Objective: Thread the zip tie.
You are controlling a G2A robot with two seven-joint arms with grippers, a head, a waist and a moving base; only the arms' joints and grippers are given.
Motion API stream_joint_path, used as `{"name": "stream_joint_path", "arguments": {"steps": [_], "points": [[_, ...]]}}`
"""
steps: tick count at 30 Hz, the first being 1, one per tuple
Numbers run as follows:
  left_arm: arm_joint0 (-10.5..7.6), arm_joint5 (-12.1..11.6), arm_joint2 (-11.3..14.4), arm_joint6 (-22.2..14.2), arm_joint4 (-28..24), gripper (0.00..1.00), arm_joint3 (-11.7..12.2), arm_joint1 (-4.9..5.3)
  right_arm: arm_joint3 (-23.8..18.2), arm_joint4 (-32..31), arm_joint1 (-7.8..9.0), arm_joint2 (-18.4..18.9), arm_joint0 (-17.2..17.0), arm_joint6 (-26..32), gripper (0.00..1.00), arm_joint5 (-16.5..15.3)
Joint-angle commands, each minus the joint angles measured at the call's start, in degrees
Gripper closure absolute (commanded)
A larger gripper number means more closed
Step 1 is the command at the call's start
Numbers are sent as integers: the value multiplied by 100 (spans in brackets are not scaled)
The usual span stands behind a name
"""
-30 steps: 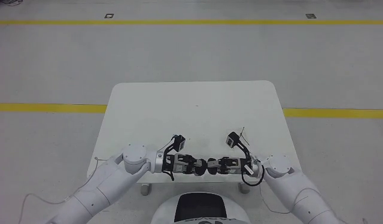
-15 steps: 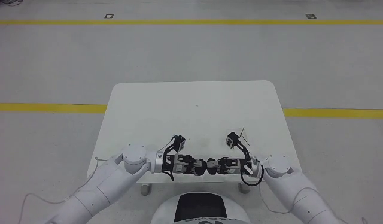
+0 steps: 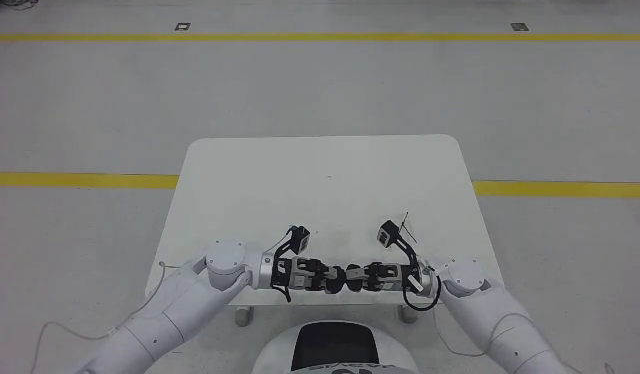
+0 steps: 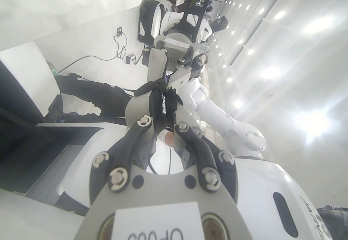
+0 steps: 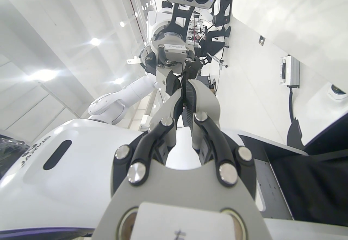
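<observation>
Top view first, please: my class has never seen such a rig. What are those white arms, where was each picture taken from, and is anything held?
This is a two-armed robot. The top view looks down from its head at a white table; the arms meet tip to tip over its near edge. The other two pictures come from a camera on each wrist, looking along that arm's pincer. The left gripper and right gripper both have fingers pressed together. Anything pinched is too thin to make out.

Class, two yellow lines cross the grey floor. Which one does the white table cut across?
The nearer yellow line, level with the white table; the farther yellow line runs unbroken beyond it.
</observation>
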Motion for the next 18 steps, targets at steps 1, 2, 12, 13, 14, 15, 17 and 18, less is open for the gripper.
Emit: {"name": "stream_joint_path", "arguments": {"steps": [1,2,12,13,14,15,17,18], "points": [[-5,-1,11,13,9,100,18,-3,18,3,-2,-13,6,-9,100,0],[-9,-3,17,16,9,100,28,-5,25,3,-4,-20,11,-12,100,0],[-33,-106,37,53,22,100,114,-12,68,63,21,56,6,-57,0,0],[-35,-118,28,65,42,100,119,-8,55,62,34,104,-11,-72,0,0],[-33,-126,21,89,71,100,120,-3,46,60,45,146,-28,-85,0,0],[-25,-129,15,101,80,100,114,1,33,54,56,187,-47,-97,0,0],[-7,-190,-8,116,134,100,83,16,4,46,82,279,-91,-111,0,0],[5,-224,-21,126,155,100,68,23,-9,37,93,309,-110,-101,0,0]]}}
